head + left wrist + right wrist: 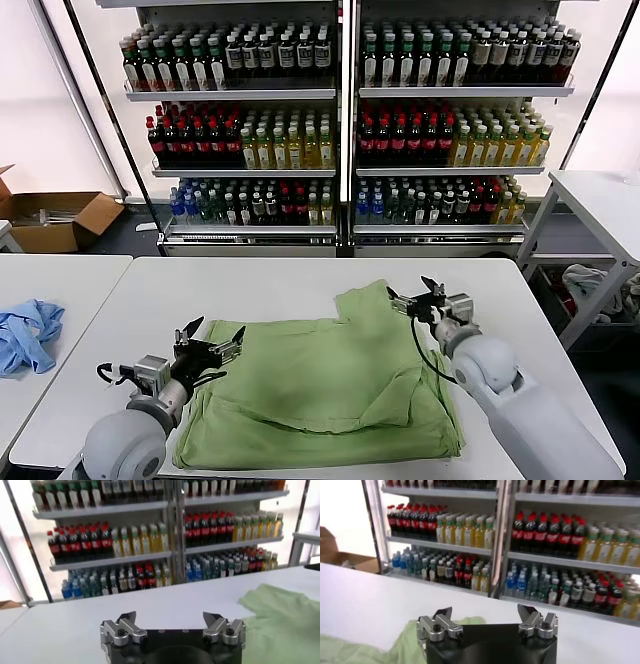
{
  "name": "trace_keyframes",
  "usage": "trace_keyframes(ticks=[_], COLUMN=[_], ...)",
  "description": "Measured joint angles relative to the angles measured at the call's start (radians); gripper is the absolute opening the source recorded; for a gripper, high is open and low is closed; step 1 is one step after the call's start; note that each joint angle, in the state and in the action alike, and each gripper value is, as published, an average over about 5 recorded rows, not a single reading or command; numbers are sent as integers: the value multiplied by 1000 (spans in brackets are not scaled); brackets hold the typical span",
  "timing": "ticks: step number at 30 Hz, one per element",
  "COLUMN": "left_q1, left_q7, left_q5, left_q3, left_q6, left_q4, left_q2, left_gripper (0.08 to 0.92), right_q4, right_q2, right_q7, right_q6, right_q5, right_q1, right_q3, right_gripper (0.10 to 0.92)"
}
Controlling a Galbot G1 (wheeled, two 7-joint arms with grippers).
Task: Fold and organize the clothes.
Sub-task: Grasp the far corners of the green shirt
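Leftmost, the left pincer [211,346] hangs wide open and empty at the edge of the green T-shirt [320,385], which lies partly folded on the desk [250,285]. Rightward, the right pincer [420,297] gapes empty; uneven grasps could skew the fold.

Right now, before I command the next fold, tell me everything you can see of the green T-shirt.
The light green T-shirt lies partly folded on the white table, soft and creased like cotton, one sleeve pointing toward the shelves. No print shows. The left end effector, open, hovers at its left edge; the right end effector, open, is beside the sleeve. Neither grips it.
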Motion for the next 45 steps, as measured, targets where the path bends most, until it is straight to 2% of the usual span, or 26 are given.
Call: trace_keyframes(ticks=[14,31,34,38,45], left_q1=[-168,-238,-247,-249,-243], left_q7=[63,125,138,158,187], left_q5=[-49,-73,-79,-82,-83], left_q3=[45,42,42,42,44], left_q6=[75,97,98,99,98], left_q4=[198,371,398,427,445], left_q2=[-18,-36,-41,-45,-51], left_gripper=[823,814,757,636,437], right_q4=[-227,-316,-317,-319,-314], right_q2=[81,113,112,112,101], right_q7=[-69,-111,-115,-121,-135], right_q6=[-57,-59,-59,-57,-49], right_q5=[-15,-50,-55,-61,-71], right_q1=[132,165,160,151,130], right_q3=[-69,-89,-89,-86,-80], right_gripper=[823,817,787,736,558])
